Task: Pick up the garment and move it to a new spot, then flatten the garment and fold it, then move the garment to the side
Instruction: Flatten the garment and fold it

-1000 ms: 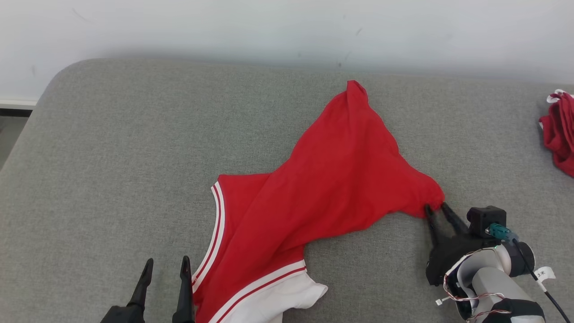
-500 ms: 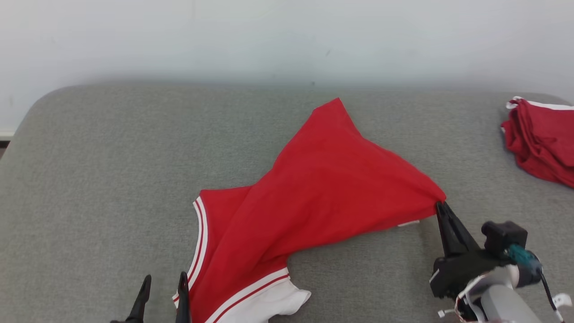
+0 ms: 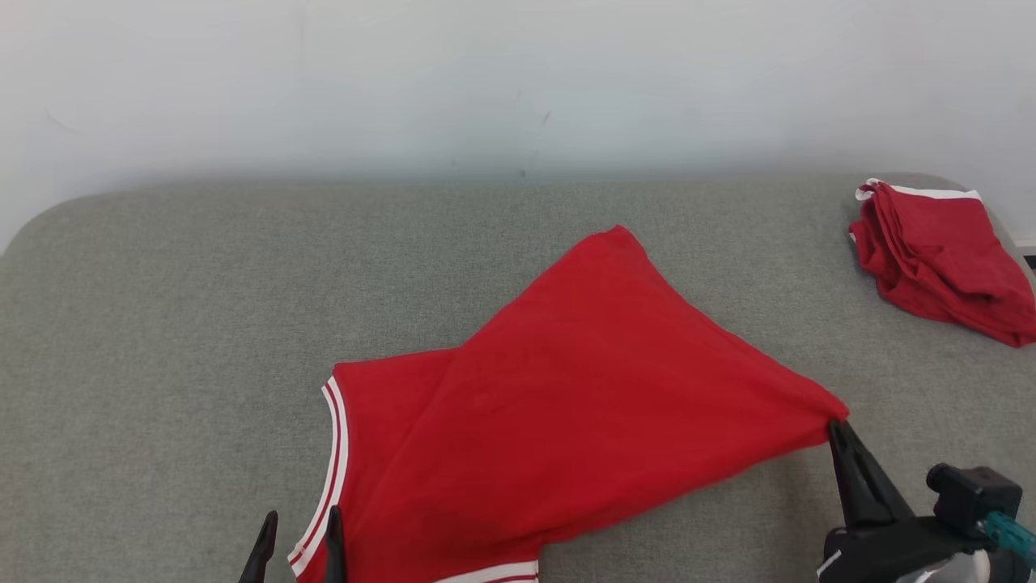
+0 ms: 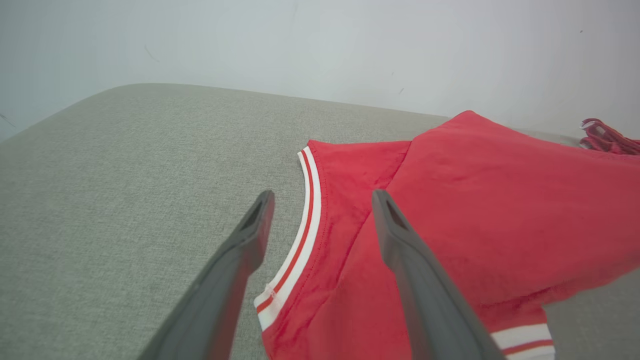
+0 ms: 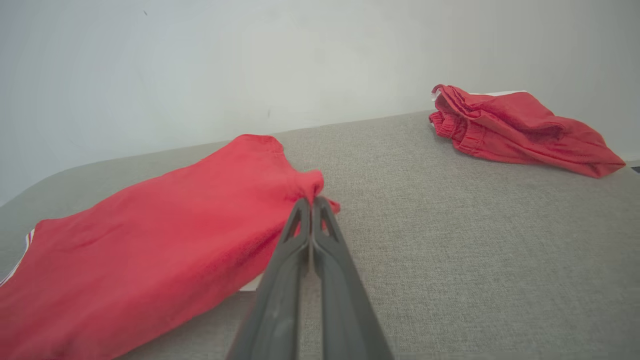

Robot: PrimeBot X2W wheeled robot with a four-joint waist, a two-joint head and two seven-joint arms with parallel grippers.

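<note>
The garment (image 3: 566, 405) is a red jersey with white and red striped trim, spread over the grey cushion. My right gripper (image 3: 836, 423) is shut on the garment's right corner and holds that corner lifted a little off the cushion. In the right wrist view the garment (image 5: 150, 240) bunches at the tips of the right gripper (image 5: 312, 200). My left gripper (image 3: 299, 518) stands open at the lower left, beside the striped edge. Seen from the left wrist, the left gripper (image 4: 320, 197) straddles the striped trim of the garment (image 4: 475, 200), with nothing held.
A second red garment (image 3: 931, 251) lies crumpled at the cushion's far right, seen also as a red heap (image 5: 515, 130) from the right wrist. The grey cushion (image 3: 202, 324) ends at a pale wall behind. Bare cushion stretches to the left.
The right gripper shut on the garment's right corner and pulled it rightward, stretching the cloth out. The head camera has tilted up, shifting the whole picture. The left gripper stays open.
</note>
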